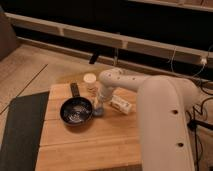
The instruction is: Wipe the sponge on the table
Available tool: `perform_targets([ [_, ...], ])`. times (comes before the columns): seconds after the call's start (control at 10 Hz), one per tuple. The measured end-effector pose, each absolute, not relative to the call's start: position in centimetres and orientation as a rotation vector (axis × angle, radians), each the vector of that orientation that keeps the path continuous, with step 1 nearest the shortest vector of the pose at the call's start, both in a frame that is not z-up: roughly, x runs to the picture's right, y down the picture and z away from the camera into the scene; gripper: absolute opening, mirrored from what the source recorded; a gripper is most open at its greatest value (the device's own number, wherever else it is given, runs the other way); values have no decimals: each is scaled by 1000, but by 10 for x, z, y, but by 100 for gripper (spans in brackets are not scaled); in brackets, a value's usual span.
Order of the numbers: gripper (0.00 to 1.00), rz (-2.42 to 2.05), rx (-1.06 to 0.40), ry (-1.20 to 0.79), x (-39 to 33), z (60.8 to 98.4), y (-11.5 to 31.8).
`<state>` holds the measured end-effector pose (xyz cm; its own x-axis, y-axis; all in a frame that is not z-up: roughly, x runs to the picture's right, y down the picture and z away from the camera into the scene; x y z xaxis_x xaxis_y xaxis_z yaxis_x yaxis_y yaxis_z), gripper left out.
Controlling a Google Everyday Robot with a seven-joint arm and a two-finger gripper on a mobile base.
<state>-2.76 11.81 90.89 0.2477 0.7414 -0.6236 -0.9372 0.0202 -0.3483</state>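
One white arm reaches over the light honey-coloured wooden plank table (85, 145). Its two-finger gripper (99, 104) stands low and points down, directly on the small blue-grey rectangular sponge (98, 113). The sponge lies on the table, just beside the round black frying pan and between this pan and the long white box-like pack (121, 105).

The fingers are clenched, and they seem to pinch the sponge from above, although the contact itself is hard to see. I judge that the step in hand is the grip on the sponge, not yet a wiping stroke. What follows calls for keeping the sponge pressed flat on the wood and sliding it over the bare planks in front, without pushing the pan or the pack.
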Motion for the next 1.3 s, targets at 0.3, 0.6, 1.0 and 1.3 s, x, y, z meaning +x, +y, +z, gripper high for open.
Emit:
perform_targets([
  [0.3, 0, 1349, -762, 384, -2, 898, 122],
  [0.6, 0, 1394, -731, 497, 29, 888, 136],
  [1.0, 0, 1437, -682, 632, 60, 895, 145],
  [1.3, 0, 1407, -647, 648, 60, 913, 133],
])
